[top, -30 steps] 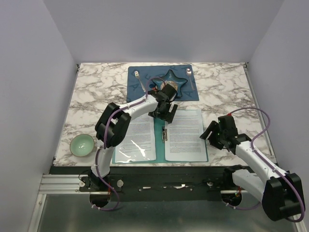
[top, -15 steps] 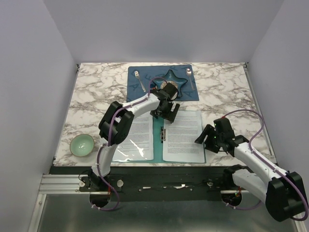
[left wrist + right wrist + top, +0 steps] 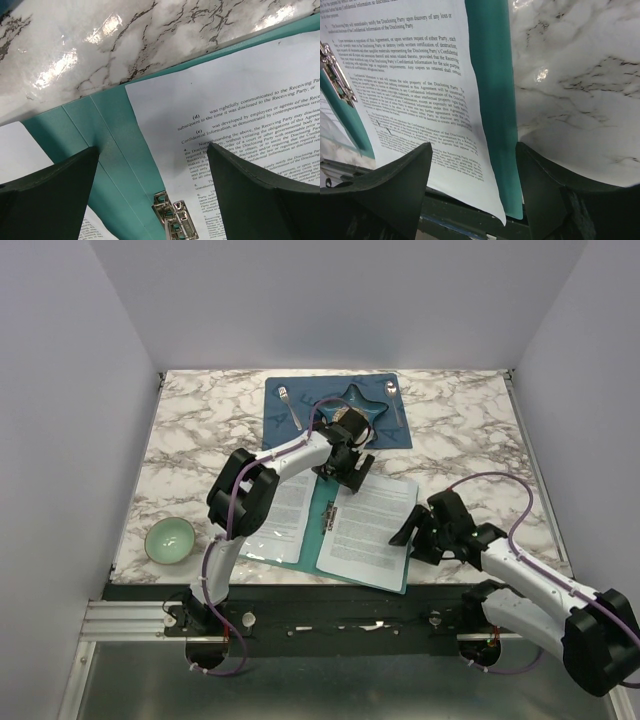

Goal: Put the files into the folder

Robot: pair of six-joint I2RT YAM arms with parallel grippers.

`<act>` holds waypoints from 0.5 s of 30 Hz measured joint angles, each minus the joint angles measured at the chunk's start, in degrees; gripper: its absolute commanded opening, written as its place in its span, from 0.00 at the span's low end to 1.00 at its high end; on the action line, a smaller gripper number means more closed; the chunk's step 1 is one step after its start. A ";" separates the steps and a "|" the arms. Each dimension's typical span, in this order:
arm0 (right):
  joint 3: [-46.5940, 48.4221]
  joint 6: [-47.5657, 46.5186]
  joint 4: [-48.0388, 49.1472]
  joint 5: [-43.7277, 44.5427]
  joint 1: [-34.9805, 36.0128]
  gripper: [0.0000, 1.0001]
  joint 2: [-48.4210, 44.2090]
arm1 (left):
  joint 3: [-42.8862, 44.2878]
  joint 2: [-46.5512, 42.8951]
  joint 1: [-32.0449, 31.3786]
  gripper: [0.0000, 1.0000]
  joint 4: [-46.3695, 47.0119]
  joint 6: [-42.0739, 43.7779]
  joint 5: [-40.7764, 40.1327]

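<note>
The teal folder [image 3: 324, 532] lies open and skewed near the table's front edge, with its silver clip [image 3: 175, 221] at the spine. Printed files rest on both halves: one sheet on the left [image 3: 290, 512] and one on the right [image 3: 366, 530]. My left gripper [image 3: 346, 470] is open low over the top of the spine, one finger over teal [image 3: 50, 192] and the other over the right sheet [image 3: 265, 192]. My right gripper [image 3: 413, 536] is open at the folder's right edge, its fingers straddling the sheet's near corner [image 3: 470, 150] and the teal border [image 3: 492, 85].
A dark blue placemat [image 3: 285, 425] with a star dish [image 3: 360, 408], fork and spoon lies at the back. A pale green bowl [image 3: 170, 539] stands at the front left. The folder's near right corner hangs over the table's front edge [image 3: 300, 588].
The folder and its sheets have swung clockwise, the near right corner sliding left toward the front edge. My right gripper moved left along with it. The left gripper stayed at the spine top.
</note>
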 measured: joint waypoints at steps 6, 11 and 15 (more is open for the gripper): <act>0.35 1.11 -0.37 0.33 0.52 0.81 0.17 | 0.81 0.44 0.20 0.99 -0.37 1.90 1.03; 2.69 -0.46 -6.08 2.62 0.61 0.86 0.15 | 0.85 0.44 0.20 0.99 -0.61 2.97 1.31; 6.10 -3.17 -10.12 5.09 0.61 1.00 -0.83 | 0.87 0.42 0.20 0.99 -0.70 3.30 1.44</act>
